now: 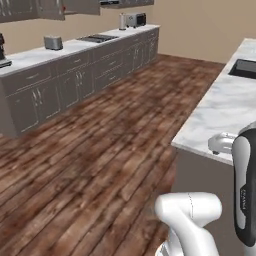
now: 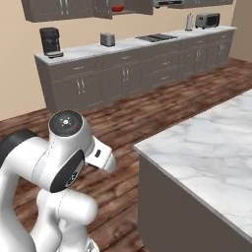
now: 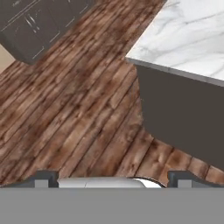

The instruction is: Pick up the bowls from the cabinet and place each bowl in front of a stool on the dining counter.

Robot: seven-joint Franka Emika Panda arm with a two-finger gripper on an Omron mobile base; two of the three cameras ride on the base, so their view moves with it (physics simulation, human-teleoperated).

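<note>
A red bowl (image 2: 117, 8) sits inside the open wall cabinet (image 2: 138, 6) high on the far wall, across the wooden floor from me. My gripper (image 3: 112, 178) hangs open over the floor with nothing between its dark fingertips (image 3: 46, 177). It is near the corner of a white marble slab with grey veins (image 3: 192, 35), which as far as I can tell is the dining counter (image 2: 206, 157). The stools are out of view.
Grey drawer cabinets (image 2: 123, 78) under a marble worktop line the far wall, carrying a coffee machine (image 2: 50, 42), toaster (image 2: 107, 39) and cooktop (image 2: 155, 37). A sink (image 1: 243, 67) is set in the near slab. Wooden floor (image 1: 100, 150) lies open between them.
</note>
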